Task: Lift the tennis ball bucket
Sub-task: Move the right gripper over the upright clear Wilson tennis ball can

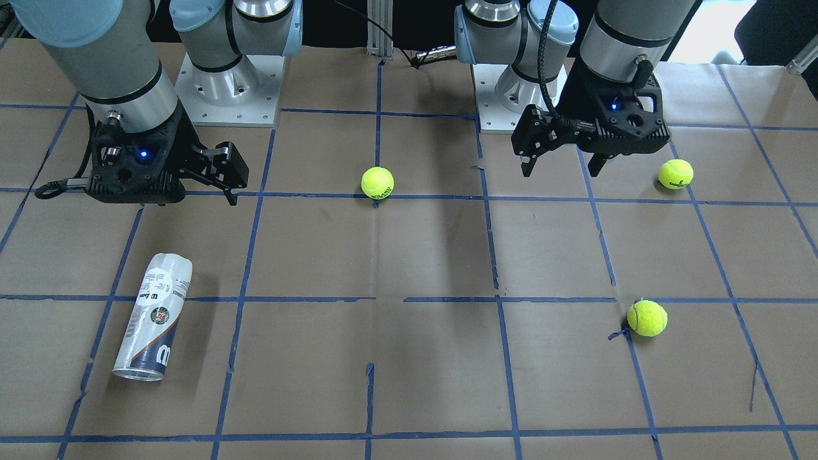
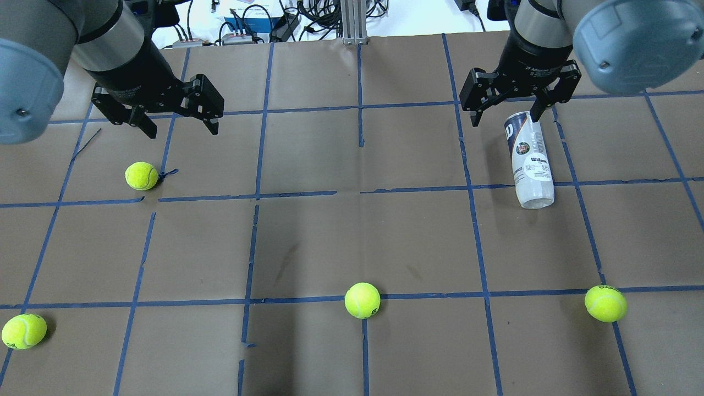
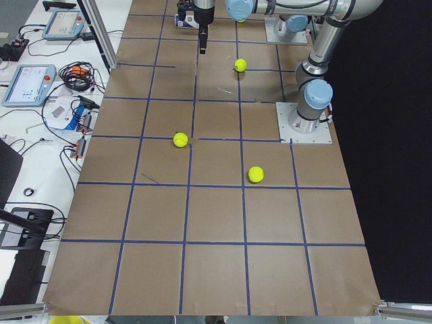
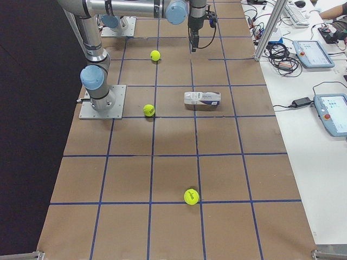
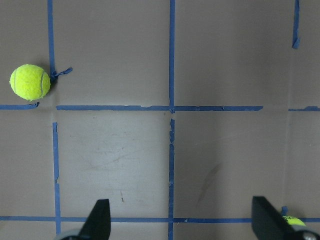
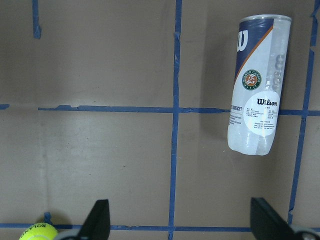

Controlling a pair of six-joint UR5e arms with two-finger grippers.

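Two grippers hang fingers-down over the table (image 2: 308, 242), both spread wide and holding nothing: the right gripper (image 2: 507, 114) at the overhead view's upper right, the left gripper (image 2: 182, 127) at its upper left. The one tennis ball can (image 2: 531, 165) lies on its side just below the right gripper, untouched, its top end partly covered by a finger. Four tennis balls (image 2: 362, 300) lie scattered, though the front view catches only three.

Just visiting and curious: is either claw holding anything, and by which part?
Nothing is held. The left gripper and right gripper both hang open and empty; the tennis ball bucket lies on its side on the table, touched by neither.
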